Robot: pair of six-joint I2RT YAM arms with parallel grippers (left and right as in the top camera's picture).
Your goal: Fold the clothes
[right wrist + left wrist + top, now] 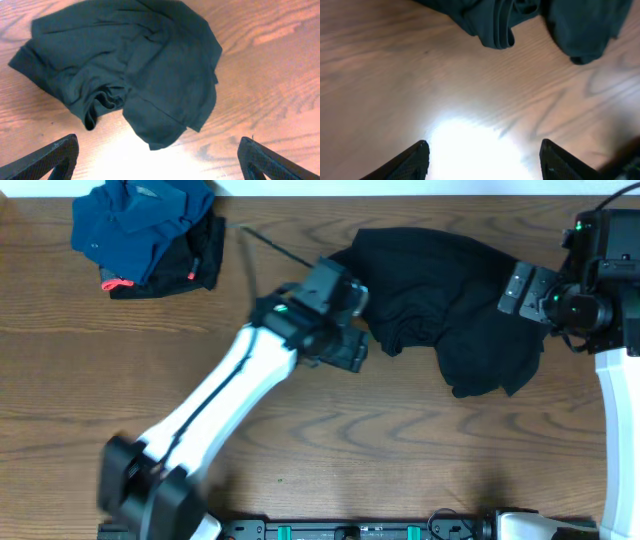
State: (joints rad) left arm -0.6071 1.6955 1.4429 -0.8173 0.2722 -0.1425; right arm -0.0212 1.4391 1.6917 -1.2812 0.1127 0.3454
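Observation:
The clothes (440, 305) are one black garment lying crumpled in a loose heap on the wooden table, right of centre. My left gripper (350, 330) hovers at the heap's left edge. In the left wrist view it (484, 152) is open over bare wood, with the clothes (495, 25) beyond its fingertips. My right gripper (525, 288) sits at the heap's right edge. In the right wrist view it (159, 150) stands wide open with nothing between its fingers, and the clothes (140, 65) lie bunched just ahead of it.
A dark blue garment (140, 220) is piled at the back left corner, on top of a small black piece with red-pink tags (195, 265). Bare wooden table (400, 450) stretches along the front. The right arm's forearm is at the right edge.

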